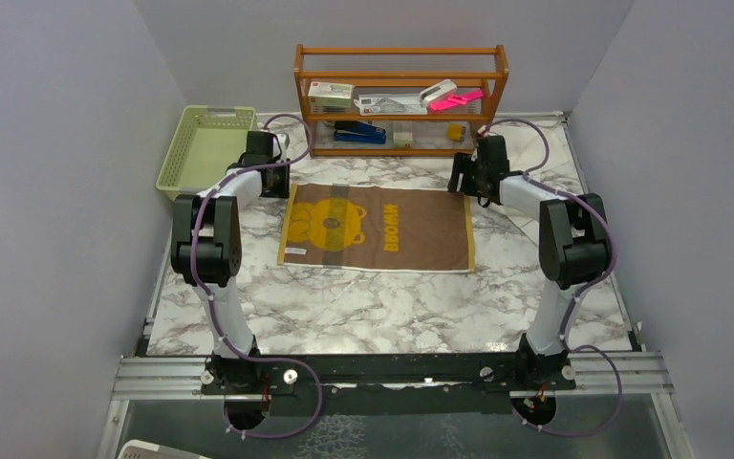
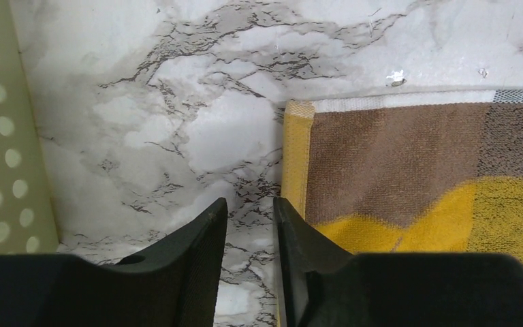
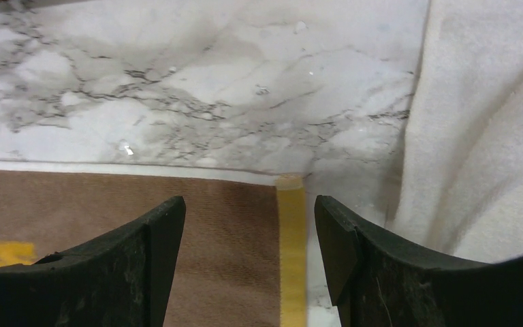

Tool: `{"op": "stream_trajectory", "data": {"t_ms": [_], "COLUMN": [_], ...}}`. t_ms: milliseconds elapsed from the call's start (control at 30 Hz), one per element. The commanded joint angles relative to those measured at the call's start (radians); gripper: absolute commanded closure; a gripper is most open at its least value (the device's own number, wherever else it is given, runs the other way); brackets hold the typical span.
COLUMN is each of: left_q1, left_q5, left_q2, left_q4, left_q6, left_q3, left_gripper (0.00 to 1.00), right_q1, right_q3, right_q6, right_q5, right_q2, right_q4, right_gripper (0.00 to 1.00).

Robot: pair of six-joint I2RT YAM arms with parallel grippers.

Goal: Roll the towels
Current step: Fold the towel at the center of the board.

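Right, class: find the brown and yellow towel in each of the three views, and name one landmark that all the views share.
Top external: the towel lies flat in the middle of the table.
Left wrist: one corner of the towel fills the right half of the picture.
Right wrist: another corner of the towel sits at the lower left and centre.
Shared landmark: the marble tabletop; the towel's yellow hem also shows in every view.

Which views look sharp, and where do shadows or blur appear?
Top external: even light, sharp, no glare on the yellow-brown towel. Left wrist: its weave crisp, the left gripper nearly black. Right wrist: slightly soft, grey shadow on the marble table beside the cream towel.
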Motion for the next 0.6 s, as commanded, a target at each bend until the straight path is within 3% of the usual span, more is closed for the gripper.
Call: {"op": "stream_trajectory", "data": {"t_ms": [0,133,300,567], "left_q1": [0.003,0.002,0.001,0.002], "left_q5": [0.004,0.009,0.001,-0.011], "left_q2": [0.011,0.03,0.035,0.036], "left_q4": [0.009,0.008,0.007,0.0], "left_q6": [-0.002,-0.005,-0.004,-0.004], "left_q3": [0.012,0.018,0.02,0.03], "left_gripper": [0.63,0.6,0.58,0.58], "right_q1": [-0.026,-0.03,-0.03,-0.029], "right_q3": [0.037,0.043,0.05,0.086], "right_q6": [-0.017,-0.02,-0.023,-0.051], "right_q5": [0.042,0.052,0.062,0.111], "right_q2": [0.046,0.069,0.1,0.142], "right_q4": [-0.052,-0.057,-0.059,-0.088], "right_gripper": [0.31,0.33,0.44,0.5]}}
